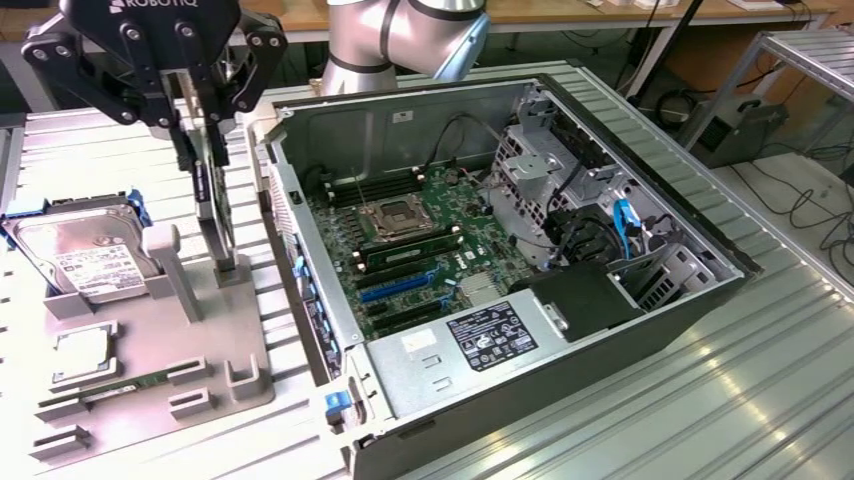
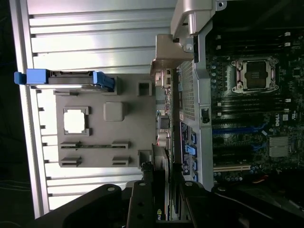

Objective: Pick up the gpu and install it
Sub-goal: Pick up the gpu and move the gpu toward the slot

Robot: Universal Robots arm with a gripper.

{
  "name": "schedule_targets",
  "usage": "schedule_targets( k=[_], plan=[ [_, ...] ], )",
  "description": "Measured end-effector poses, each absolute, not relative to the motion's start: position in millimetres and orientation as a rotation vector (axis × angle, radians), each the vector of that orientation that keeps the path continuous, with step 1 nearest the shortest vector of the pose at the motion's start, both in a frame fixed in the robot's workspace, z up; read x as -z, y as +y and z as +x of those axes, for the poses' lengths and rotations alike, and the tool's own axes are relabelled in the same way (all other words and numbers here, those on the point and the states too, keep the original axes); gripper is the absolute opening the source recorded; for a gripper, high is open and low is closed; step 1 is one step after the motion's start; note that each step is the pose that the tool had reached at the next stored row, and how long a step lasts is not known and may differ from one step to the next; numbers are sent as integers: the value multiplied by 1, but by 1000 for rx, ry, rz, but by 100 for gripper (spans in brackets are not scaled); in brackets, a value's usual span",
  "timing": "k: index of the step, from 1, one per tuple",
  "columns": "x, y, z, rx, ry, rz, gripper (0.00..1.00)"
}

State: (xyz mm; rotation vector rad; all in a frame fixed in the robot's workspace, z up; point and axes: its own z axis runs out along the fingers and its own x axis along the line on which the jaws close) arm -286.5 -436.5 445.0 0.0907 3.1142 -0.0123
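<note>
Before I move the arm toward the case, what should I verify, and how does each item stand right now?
1. Gripper closed on the gpu at its upper edge: ok.
2. gpu upright, not tilted: ok.
3. gpu's lower end clear of its slot in the grey fixture: cannot tell; the two overlap in the exterior view.
4. Computer case open, side panel off: ok.
5. Blue expansion slots empty: ok.
6. Hard drive standing apart from the gpu: ok.
</note>
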Motion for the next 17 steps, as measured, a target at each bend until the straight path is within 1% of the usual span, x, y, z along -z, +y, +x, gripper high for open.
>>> schedule_targets(
  k=[17],
  plan=[
    [-445, -436, -281, 13, 3114, 91, 26]
  ],
)
